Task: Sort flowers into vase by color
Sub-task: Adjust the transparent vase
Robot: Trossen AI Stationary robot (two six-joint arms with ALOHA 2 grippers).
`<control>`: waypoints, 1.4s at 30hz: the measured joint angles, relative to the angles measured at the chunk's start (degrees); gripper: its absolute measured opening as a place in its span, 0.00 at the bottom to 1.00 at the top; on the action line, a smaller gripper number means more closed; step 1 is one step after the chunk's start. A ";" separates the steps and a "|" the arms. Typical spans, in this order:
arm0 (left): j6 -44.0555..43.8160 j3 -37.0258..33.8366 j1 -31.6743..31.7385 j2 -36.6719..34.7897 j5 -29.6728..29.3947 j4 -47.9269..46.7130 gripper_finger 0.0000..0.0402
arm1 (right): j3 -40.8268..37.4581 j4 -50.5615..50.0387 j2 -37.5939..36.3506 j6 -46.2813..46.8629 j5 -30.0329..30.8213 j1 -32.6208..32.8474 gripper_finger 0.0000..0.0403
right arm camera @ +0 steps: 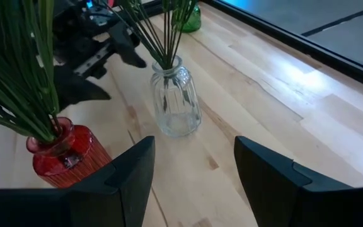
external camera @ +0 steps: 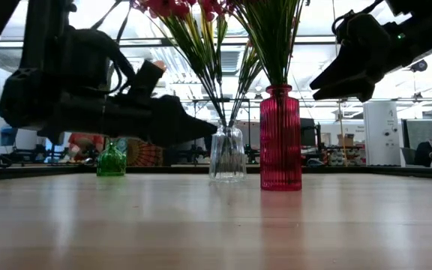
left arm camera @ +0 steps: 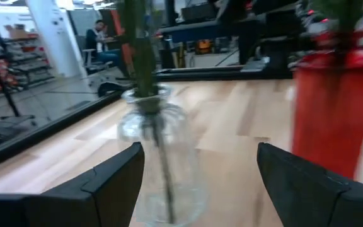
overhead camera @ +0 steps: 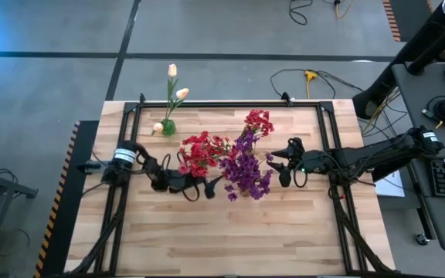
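Note:
A clear glass vase (right arm camera: 176, 104) stands mid-table and holds green stems with red blossoms (overhead camera: 203, 153). Beside it a red vase (right arm camera: 65, 154) holds stems with purple blossoms (overhead camera: 246, 168). A small green vase (overhead camera: 168, 127) at the far left holds cream tulip buds (overhead camera: 173, 71). My left gripper (overhead camera: 207, 185) is open and level near the clear vase (left arm camera: 159, 157), which stands ahead between its fingers, untouched. My right gripper (overhead camera: 284, 164) hangs open above the table, right of the red vase (external camera: 280, 139), with nothing between its fingers.
Another red blossom cluster (overhead camera: 259, 121) rises behind the purple ones. All three vases rest on their bases on the wooden table (overhead camera: 230, 232), whose near half is bare wood. A black frame (overhead camera: 327, 123) runs along the table's edges.

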 joint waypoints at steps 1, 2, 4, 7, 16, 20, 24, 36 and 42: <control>0.36 0.00 0.60 0.00 0.00 -0.13 0.72 | 0.00 0.12 -0.02 0.00 0.01 0.00 0.52; 0.53 0.00 1.20 0.00 0.09 -0.17 0.72 | 0.00 0.12 -0.02 0.00 0.02 0.00 0.52; 0.57 -0.02 2.46 0.00 1.27 -0.17 0.72 | 0.00 0.05 -0.02 0.00 0.02 0.00 0.52; 0.57 -0.04 3.79 0.00 2.19 -0.65 0.72 | 0.00 0.05 -0.02 0.01 0.04 0.00 0.52; 0.55 0.17 4.90 -0.04 3.52 -0.73 0.72 | 0.00 0.39 -0.02 -0.07 0.03 0.00 0.52; 0.21 0.20 5.63 -0.04 3.68 -0.73 0.72 | 0.00 0.39 -0.02 -0.07 0.04 0.00 0.52; -0.56 0.85 6.20 -0.06 4.57 -1.33 0.73 | 0.00 0.42 -0.02 -0.07 0.04 0.00 0.52; 0.93 0.83 6.46 -0.07 4.53 -1.76 0.77 | 1.54 0.37 -0.07 1.50 1.58 1.21 0.52; 0.93 0.50 6.83 -0.07 4.51 -2.75 0.77 | 9.58 -4.96 -0.07 -0.48 1.51 5.66 0.52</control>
